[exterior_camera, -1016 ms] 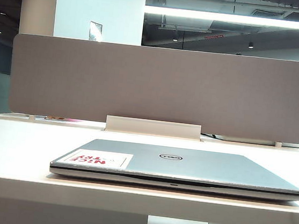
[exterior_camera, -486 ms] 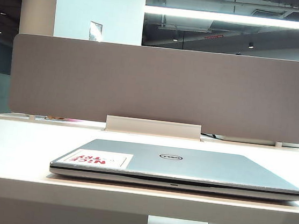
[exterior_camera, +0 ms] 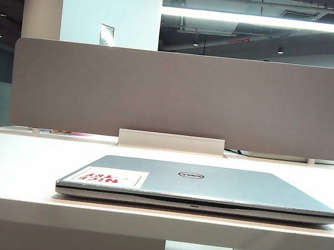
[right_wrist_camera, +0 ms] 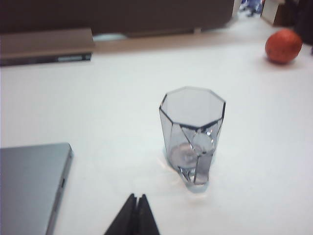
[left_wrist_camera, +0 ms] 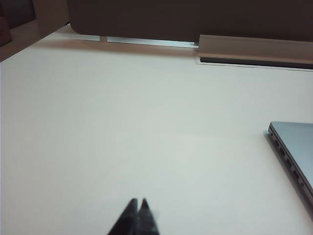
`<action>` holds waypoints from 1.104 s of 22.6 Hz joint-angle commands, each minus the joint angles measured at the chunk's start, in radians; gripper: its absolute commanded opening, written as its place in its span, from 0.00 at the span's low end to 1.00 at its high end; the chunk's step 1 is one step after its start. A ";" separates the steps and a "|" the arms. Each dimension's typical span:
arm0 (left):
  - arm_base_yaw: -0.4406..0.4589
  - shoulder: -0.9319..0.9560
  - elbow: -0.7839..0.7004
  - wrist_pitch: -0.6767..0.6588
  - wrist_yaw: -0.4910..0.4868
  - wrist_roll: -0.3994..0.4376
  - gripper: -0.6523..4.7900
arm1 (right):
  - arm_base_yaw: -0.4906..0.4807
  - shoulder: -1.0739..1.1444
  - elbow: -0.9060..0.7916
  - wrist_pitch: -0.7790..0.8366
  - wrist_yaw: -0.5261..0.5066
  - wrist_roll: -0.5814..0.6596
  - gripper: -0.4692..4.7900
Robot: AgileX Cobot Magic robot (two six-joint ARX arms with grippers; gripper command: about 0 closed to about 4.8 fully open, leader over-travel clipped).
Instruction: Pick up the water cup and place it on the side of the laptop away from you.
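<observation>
The silver-grey laptop (exterior_camera: pixel 199 186) lies closed on the white desk, its round logo and a white sticker with red lettering on the lid. Its corner (right_wrist_camera: pixel 32 181) shows in the right wrist view, and its edge (left_wrist_camera: pixel 296 152) shows in the left wrist view. The clear glass water cup (right_wrist_camera: pixel 192 132) stands upright on the desk beside the laptop, handle turned toward my right gripper (right_wrist_camera: pixel 136 197). That gripper is shut and empty, a short way off the cup. My left gripper (left_wrist_camera: pixel 138 201) is shut and empty over bare desk. The exterior view shows neither the cup nor any gripper.
A grey partition panel (exterior_camera: pixel 179 96) with a white cable box (exterior_camera: pixel 171 142) at its foot stands along the desk's far edge. An orange ball (right_wrist_camera: pixel 283 45) lies on the desk beyond the cup.
</observation>
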 commanded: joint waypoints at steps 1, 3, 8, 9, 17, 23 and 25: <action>-0.001 0.001 0.003 0.003 0.007 -0.003 0.11 | 0.002 0.089 0.007 0.084 0.005 -0.003 0.08; -0.001 0.001 0.003 0.003 0.006 -0.003 0.11 | 0.001 0.182 0.007 0.130 0.005 -0.003 0.08; -0.001 0.001 0.003 0.002 0.007 -0.003 0.11 | 0.001 0.335 0.007 0.227 0.005 -0.003 0.08; -0.001 0.001 0.003 0.002 0.006 -0.003 0.11 | 0.001 0.369 0.008 0.250 0.005 -0.003 0.08; -0.001 0.001 0.003 -0.002 0.006 -0.003 0.11 | -0.002 0.693 0.146 0.297 0.018 -0.011 0.08; -0.001 0.001 0.003 -0.004 0.006 -0.003 0.11 | -0.005 0.783 0.226 0.288 0.095 -0.011 0.08; -0.001 0.001 0.003 -0.004 0.006 -0.003 0.11 | -0.016 0.783 0.226 0.288 0.112 -0.011 0.08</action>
